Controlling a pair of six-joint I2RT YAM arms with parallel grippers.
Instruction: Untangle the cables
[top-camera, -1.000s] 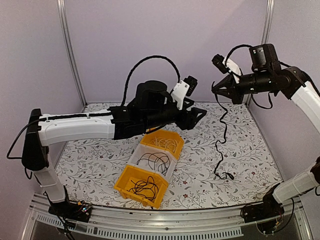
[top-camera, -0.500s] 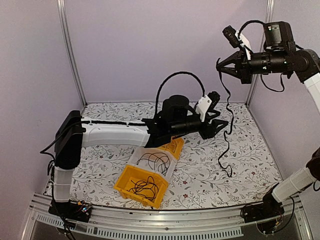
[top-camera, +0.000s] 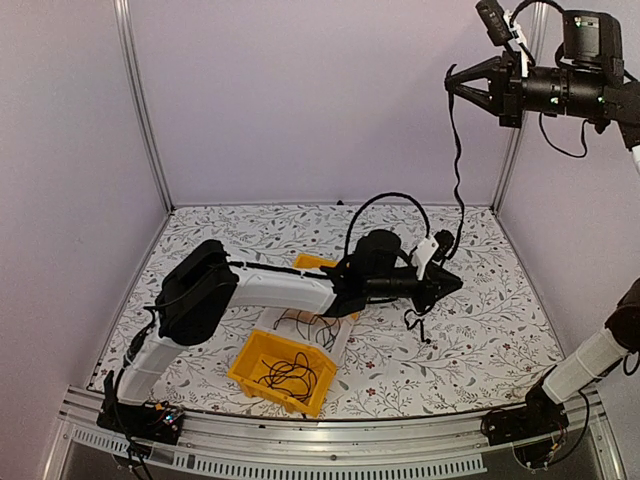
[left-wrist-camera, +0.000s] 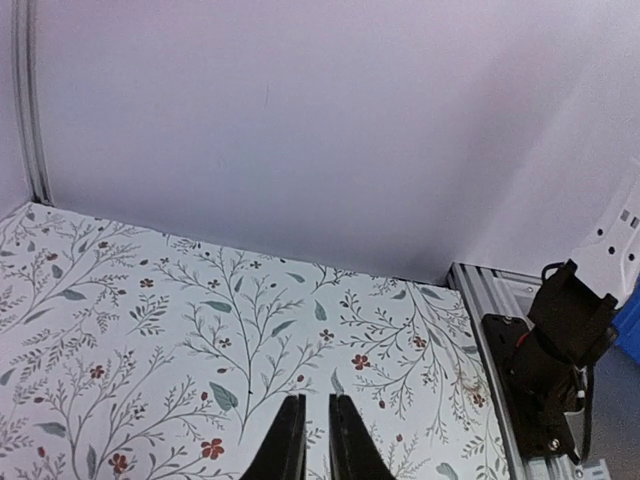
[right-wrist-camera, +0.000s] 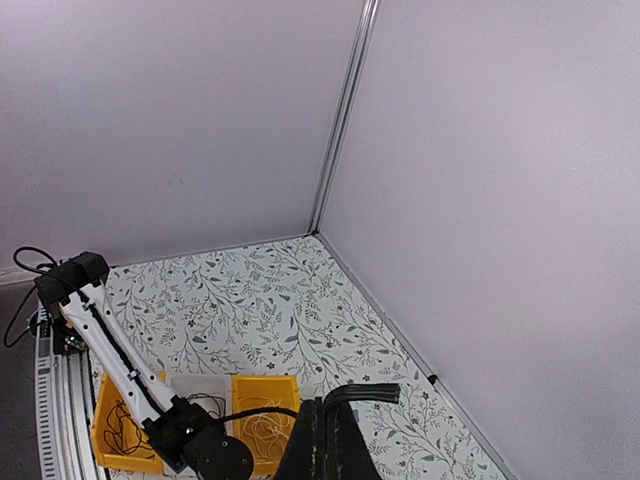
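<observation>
**While one strand is hanging from the right arm, the rest are lying in the bins**

As I am watching through the overhead camera, the right gripper (top-camera: 450, 78) is sitting high near the back right corner. Its jaws are pressed together on a thin black cable (top-camera: 457, 160), and its own wrist view is showing the tips meeting with no gap. That cable is dangling in a loose, wavy line down past the left gripper (top-camera: 452, 283), and its free end is resting on the floral-patterned table (top-camera: 200, 250). The left fingers (left-wrist-camera: 290, 445) are standing nearly together with a slim gap, and I cannot tell whether the strand is running between them. More black cables (top-camera: 285, 372) are lying coiled in the near yellow plastic bin (top-camera: 245, 378) and in the pale translucent bin (top-camera: 340, 345) just behind it.

I am judging this wire to be very light, limp and a little springy, and liable to slide through smooth pads. I am reckoning the best hold is on the straight hanging run at mid-length, away from the kinked tail, pinching squarely across it.
</observation>
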